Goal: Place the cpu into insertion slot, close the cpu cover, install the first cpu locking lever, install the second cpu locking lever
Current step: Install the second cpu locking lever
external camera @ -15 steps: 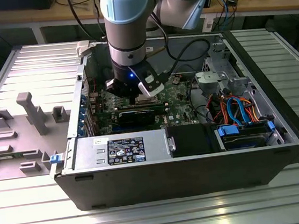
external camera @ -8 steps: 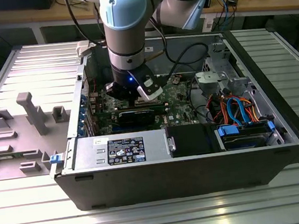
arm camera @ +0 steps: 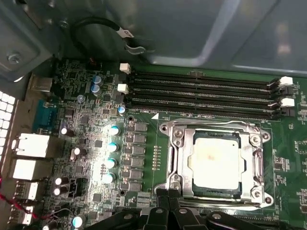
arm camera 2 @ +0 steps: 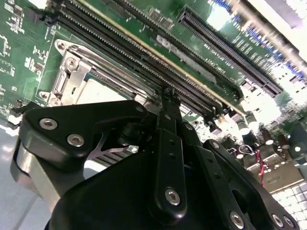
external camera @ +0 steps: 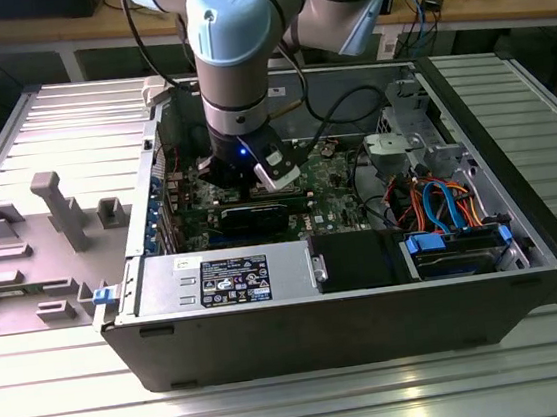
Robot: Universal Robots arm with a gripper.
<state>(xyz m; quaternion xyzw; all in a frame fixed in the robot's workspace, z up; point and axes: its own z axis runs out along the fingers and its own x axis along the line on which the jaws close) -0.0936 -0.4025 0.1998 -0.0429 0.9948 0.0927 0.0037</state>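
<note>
Open on the bench in the exterior view: one computer case [external camera: 273, 340], with one arm [external camera: 231, 53] reaching down into it and the gripper [external camera: 245, 177] low over the green circuit board [arm camera: 158, 158].

In the first wrist view, four long black memory slots [arm camera: 201, 88] in a row. Just beside them, one insertion slot [arm camera: 216, 193]. Over it, one cpu cover [arm camera: 252, 158], lying flat. Inside its window, one cpu [arm camera: 213, 160], seated square, silver top up.

Judged from that: chip placement done, cover down. Both locking levers lying down too, one along each side of the socket.

Gripper [arm camera: 169, 203] at the socket's edge, fingers pressed together with nothing visible between them, likewise in the second wrist view [arm camera 2: 166, 96].
</note>
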